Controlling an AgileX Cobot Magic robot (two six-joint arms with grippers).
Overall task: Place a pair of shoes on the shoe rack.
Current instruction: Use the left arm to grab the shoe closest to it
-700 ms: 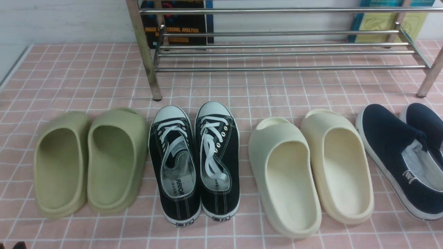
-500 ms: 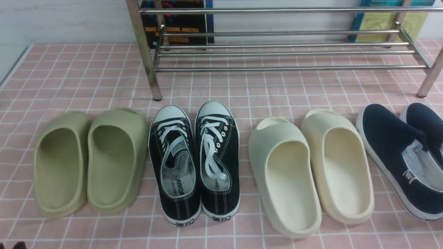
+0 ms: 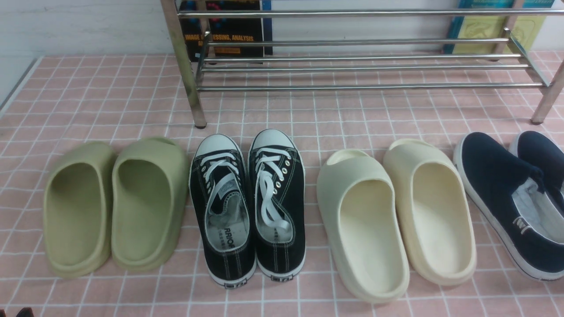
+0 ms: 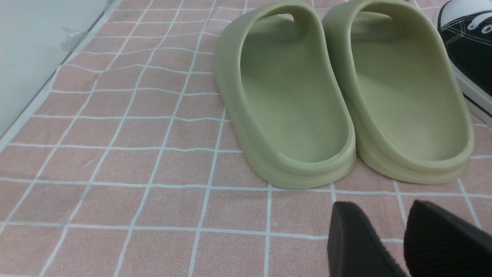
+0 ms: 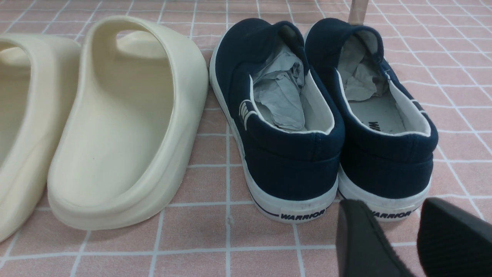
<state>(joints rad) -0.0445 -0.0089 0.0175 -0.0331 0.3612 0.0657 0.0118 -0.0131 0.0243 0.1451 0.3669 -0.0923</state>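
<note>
Two black sneakers (image 3: 278, 259), the target pair, sit flat on the tiled floor (image 3: 145, 295), toes toward the rack (image 3: 361, 86). White laces, side by side, heels near each other. Green slippers (image 3: 79, 215) on their left, cream slippers (image 3: 374, 237) on their right, navy slip-ons (image 3: 489, 185) past those.

Change check: nothing visible has moved across the last front views; shoes and rack match the earlier ones. For the task that means no progress yet, likely pre-reach.

Left gripper (image 4: 383, 207): fingers apart, nothing between, near the heels of the green slippers. Right gripper (image 5: 392, 206): fingers apart too, nothing held, by the navy heels. Neither is at the target pair.

Next, probably: bring one or both arms inward to the sneakers, grip, lift, set on the bars. Risks: clipping a slipper on the way in, snagging the loose lace, canvas folding under the grip. Sneakers should be soft on top, firmer at the sole.
</note>
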